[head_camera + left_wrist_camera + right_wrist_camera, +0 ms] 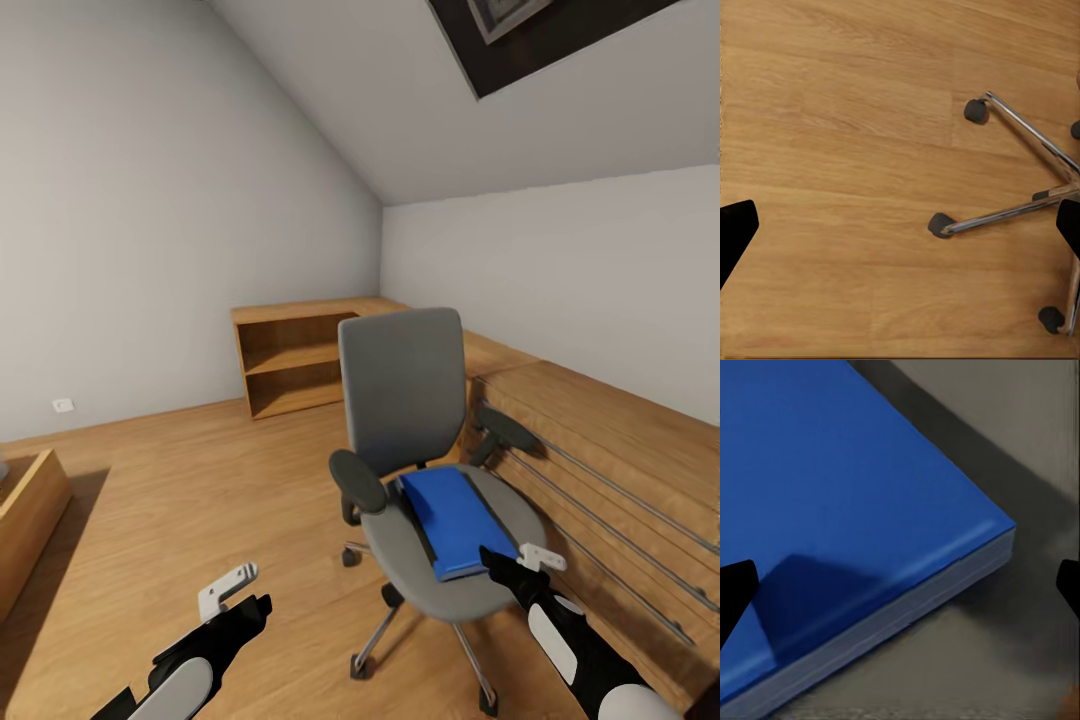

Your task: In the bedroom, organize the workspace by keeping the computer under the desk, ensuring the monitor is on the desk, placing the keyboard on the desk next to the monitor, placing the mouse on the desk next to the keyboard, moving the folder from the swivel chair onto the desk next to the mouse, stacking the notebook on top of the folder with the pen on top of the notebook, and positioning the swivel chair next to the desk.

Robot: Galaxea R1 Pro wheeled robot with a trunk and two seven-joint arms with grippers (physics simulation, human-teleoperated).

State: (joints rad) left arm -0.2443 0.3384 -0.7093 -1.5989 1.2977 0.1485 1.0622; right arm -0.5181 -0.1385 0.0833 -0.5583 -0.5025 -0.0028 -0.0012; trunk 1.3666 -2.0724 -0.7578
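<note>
The right gripper (pixel 512 560), black with a white bracket, hovers at the near corner of the flat bright blue rectangular folder (pixel 456 522); in the right wrist view its two dark fingertips (pixel 735 589) stand wide apart to either side of that corner, holding nothing. The folder (pixel 847 502) has a smooth cover over a layered pale edge, with no readable label. It lies flat on the seat of the grey upholstered swivel chair (pixel 405 395), which has two black armrests and a chrome star base on black castors. The left gripper (pixel 236 595) hangs spread and empty over the light wood plank floor (pixel 840 150), beside several visible castors. One open light-wood shelf unit (pixel 292 362) stands against the pale grey wall
</note>
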